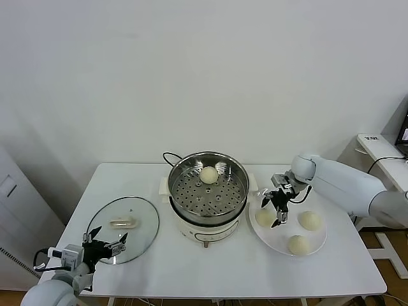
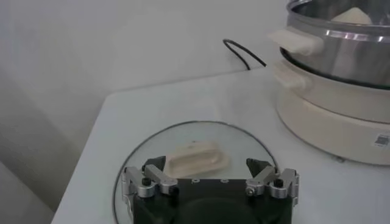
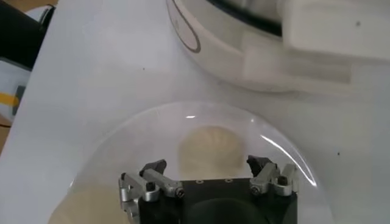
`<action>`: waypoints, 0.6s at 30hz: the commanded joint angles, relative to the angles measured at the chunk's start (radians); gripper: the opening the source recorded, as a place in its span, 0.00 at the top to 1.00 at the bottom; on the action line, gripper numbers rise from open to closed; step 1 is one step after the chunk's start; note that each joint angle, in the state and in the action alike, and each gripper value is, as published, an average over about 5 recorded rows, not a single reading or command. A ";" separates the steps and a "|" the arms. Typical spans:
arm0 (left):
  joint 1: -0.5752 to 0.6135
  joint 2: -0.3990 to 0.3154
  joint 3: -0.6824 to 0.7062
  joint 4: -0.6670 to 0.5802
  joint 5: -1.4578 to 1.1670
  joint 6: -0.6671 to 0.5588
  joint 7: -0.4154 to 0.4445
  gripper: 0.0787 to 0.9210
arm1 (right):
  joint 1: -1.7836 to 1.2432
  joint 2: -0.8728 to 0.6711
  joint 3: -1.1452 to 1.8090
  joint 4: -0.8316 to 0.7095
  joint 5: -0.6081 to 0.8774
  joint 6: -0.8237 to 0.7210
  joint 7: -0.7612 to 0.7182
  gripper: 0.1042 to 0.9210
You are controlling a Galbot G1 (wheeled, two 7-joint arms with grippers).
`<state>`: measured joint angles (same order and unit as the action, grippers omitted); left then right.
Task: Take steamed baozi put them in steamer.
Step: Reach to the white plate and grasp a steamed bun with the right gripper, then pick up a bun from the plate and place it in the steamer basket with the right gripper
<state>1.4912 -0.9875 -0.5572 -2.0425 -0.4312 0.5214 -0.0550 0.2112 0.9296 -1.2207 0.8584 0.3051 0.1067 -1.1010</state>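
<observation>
Hovering just over the flat white plate (image 1: 317, 247) that lies beside the round shiny steel steamer (image 1: 208, 197) on its white electric base, the right claw (image 1: 278, 211) points down at the cream-white dough bun (image 1: 264, 218) nearest the steamer, its two fingers spread on either side of that bun; the right wrist view shows the same bun (image 3: 210, 150) between the finger tips, with a gap on each side, so nothing is gripped. Two more cream-white buns (image 1: 310, 220) (image 1: 298, 244) sit farther out on the plate, away from the steamer. A fourth bun (image 1: 208, 174) rests on the perforated steel tray inside the steamer, toward its far rim. On the steamer's other side a round glass lid (image 1: 125, 227) lies flat on the white counter (image 1: 210, 268), and the left claw (image 1: 106, 245) hangs at the lid's near edge with its fingers wide apart and empty.
</observation>
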 commanded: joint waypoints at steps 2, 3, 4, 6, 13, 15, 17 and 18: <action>0.002 -0.002 0.000 -0.007 0.002 0.001 -0.002 0.12 | -0.047 0.014 0.071 -0.037 -0.051 -0.002 0.003 0.30; 0.002 -0.003 0.000 -0.008 0.002 0.002 -0.003 0.12 | -0.047 0.014 0.071 -0.037 -0.053 -0.001 0.001 0.34; 0.002 -0.003 0.000 -0.008 0.002 0.002 -0.003 0.12 | -0.046 0.014 0.071 -0.036 -0.055 -0.001 -0.001 0.37; 0.003 -0.003 0.000 -0.008 0.002 0.003 -0.004 0.12 | -0.044 0.014 0.070 -0.034 -0.058 0.001 -0.007 0.44; 0.003 -0.005 -0.001 -0.009 0.002 0.005 -0.006 0.12 | 0.002 0.000 0.030 -0.006 -0.042 -0.002 -0.034 0.52; 0.003 -0.005 -0.002 -0.009 0.002 0.005 -0.006 0.12 | 0.049 -0.015 -0.011 0.020 -0.011 -0.008 -0.041 0.53; 0.004 -0.005 -0.004 -0.008 0.001 0.005 -0.007 0.12 | 0.120 -0.035 -0.067 0.056 0.028 -0.016 -0.051 0.54; 0.005 -0.004 -0.006 -0.008 0.000 0.005 -0.007 0.12 | 0.161 -0.045 -0.098 0.074 0.047 -0.020 -0.056 0.55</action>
<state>1.4942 -0.9927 -0.5597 -2.0507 -0.4298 0.5266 -0.0617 0.2097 0.9259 -1.1943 0.8559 0.2727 0.1010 -1.1315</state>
